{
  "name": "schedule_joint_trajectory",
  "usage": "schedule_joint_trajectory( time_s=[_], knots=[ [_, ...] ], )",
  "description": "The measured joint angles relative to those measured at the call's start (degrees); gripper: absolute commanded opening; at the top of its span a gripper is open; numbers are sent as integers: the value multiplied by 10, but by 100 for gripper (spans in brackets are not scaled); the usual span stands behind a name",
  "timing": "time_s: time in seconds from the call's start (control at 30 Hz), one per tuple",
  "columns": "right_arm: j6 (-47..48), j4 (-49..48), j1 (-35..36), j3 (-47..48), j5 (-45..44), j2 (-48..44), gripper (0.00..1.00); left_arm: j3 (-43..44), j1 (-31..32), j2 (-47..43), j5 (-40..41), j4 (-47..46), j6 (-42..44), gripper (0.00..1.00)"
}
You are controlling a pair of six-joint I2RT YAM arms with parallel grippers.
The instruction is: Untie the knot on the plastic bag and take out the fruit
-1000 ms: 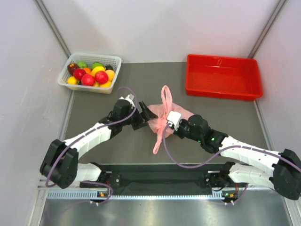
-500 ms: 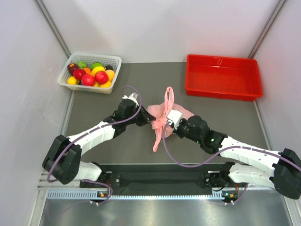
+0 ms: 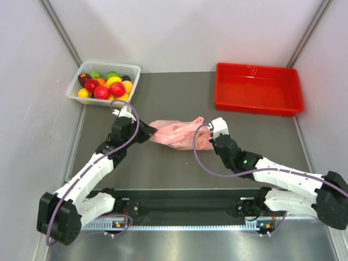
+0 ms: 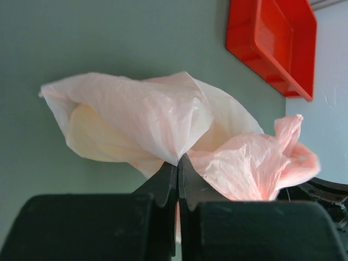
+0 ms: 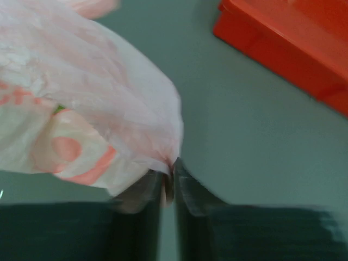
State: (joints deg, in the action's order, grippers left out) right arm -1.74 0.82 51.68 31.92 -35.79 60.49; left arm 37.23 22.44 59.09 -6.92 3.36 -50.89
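Grey table (image 3: 163,98), one plastic bag (image 3: 173,132) (left gripper (image 4: 178,161), right gripper (image 5: 169,166) both tight on it)

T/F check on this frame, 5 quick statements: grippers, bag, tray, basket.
1. The left gripper and the right gripper are each shut on the film of the pink bag. True.
2. The red tray holds fruit. False: no fruit shows in it.
3. The bag lies stretched between the two grippers. True.
4. The white basket stands to the right of the tray. False: it is at the far left and the tray is at the far right.
5. Fruit lies loose on the table. False: none shows there; the only fruit in plain sight is the pile of fruit in the basket.
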Motion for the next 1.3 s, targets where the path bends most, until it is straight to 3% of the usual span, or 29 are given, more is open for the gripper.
schedule_joint_trajectory(
  time_s=[0.07, 0.1, 0.13, 0.17, 0.23, 0.47, 0.7, 1.03, 1.3],
  knots=[
    [-37, 28, -2, 4, -35, 1, 47, -10, -10, -15, 3, 10, 5, 0],
    [-51, 42, -2, 8, -48, 3, 65, -16, -12, -21, 3, 15, 7, 0],
    [-64, 55, -3, 14, -55, 3, 72, -23, -13, -25, 3, 19, 9, 0],
    [-70, 70, -4, 21, -58, 3, 86, -29, -13, -31, 4, 21, 12, 0],
    [-78, 89, -5, 36, -50, 0, 100, -42, -14, -43, 4, 27, 14, 0],
    [-42, 100, -1, 61, 132, -93, 99, -53, -15, -73, -2, 42, 12, 0],
    [27, 101, 27, 155, 194, -18, 100, -53, -15, -74, -21, 40, 10, 0],
    [52, 82, 27, 233, 78, 148, 100, -53, -15, -74, -36, 38, 8, 0],
    [-74, 56, 1, 256, -99, 237, 100, -53, -15, -75, -45, 36, 5, 0]
  ],
)
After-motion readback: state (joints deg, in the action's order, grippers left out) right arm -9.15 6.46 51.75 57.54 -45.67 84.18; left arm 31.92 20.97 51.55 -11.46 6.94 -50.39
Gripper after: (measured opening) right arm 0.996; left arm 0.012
